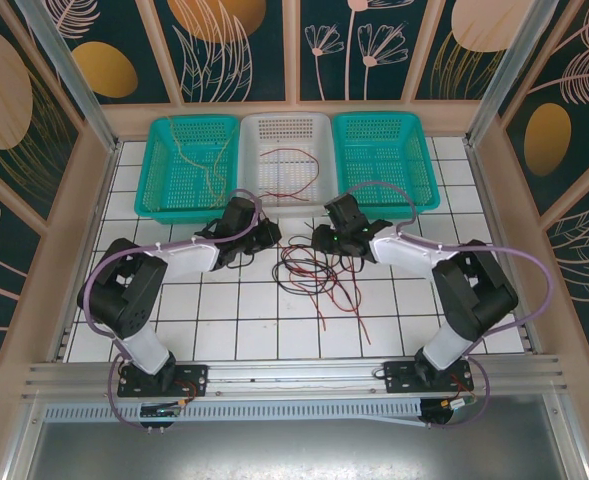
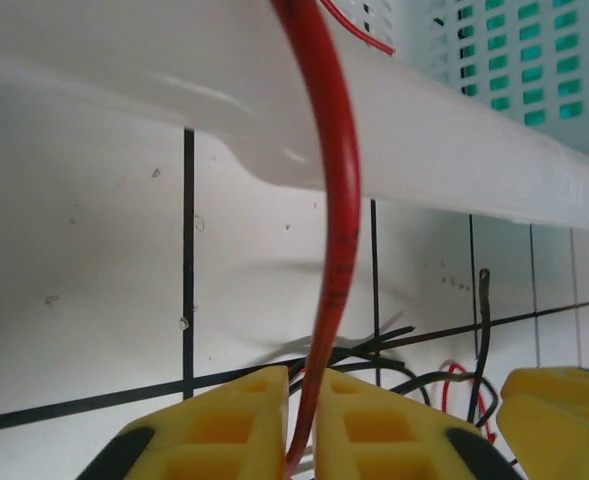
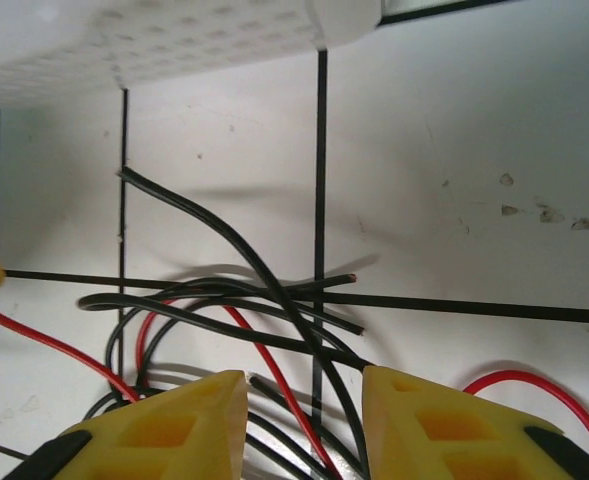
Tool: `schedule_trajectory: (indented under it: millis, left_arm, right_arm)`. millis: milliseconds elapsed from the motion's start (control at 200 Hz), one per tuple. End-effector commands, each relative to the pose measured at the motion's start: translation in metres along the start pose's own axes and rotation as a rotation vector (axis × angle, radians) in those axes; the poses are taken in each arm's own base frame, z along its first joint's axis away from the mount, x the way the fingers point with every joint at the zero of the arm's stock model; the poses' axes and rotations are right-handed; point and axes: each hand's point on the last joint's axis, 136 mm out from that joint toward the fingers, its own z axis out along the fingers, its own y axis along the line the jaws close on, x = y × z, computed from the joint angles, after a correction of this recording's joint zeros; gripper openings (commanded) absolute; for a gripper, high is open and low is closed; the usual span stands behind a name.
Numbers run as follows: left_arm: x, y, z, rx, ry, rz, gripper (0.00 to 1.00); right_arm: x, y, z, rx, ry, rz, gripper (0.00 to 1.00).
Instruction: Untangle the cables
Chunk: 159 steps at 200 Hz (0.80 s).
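A tangle of thin red and black cables [image 1: 314, 270] lies on the white tiled table between my two grippers. My left gripper [image 1: 264, 236] is shut on a red cable [image 2: 339, 200], which rises from between the yellow fingers [image 2: 234, 420] past the white basket's rim [image 2: 124, 80]. My right gripper [image 1: 326, 240] hangs open over the pile. In the right wrist view its fingers [image 3: 424, 415] straddle several black cables [image 3: 224, 235] and a red one [image 3: 264, 360] without pinching them. A red cable [image 1: 294, 160] lies in the white basket. A tan cable [image 1: 199, 160] lies in the left teal basket.
Three baskets stand in a row at the back: a teal one [image 1: 154, 170] on the left, a white one [image 1: 286, 125] in the middle and a teal one [image 1: 429, 170] on the right. Cable ends trail toward the near edge [image 1: 359, 320]. Frame posts wall the table.
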Motion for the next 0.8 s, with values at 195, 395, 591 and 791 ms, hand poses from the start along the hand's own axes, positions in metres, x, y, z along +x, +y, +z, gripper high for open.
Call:
schedule_trajectory:
  millis: [195, 395, 591, 791]
  left_arm:
    - [-0.054, -0.077, -0.053, 0.080, -0.100, 0.087, 0.00]
    - [-0.113, -0.124, -0.065, 0.098, -0.195, 0.147, 0.00]
    - [-0.175, -0.127, -0.052, 0.103, -0.291, 0.096, 0.00]
    - [-0.215, -0.131, -0.022, 0.120, -0.328, 0.113, 0.02]
  right_arm:
    - [-0.009, -0.005, -0.008, 0.001, -0.039, -0.009, 0.32]
    - [-0.013, 0.000, 0.005, -0.005, -0.028, -0.018, 0.31]
    - [-0.011, 0.000, 0.019, 0.007, 0.003, -0.031, 0.33]
    - [-0.009, 0.000, 0.023, 0.007, 0.013, -0.033, 0.35]
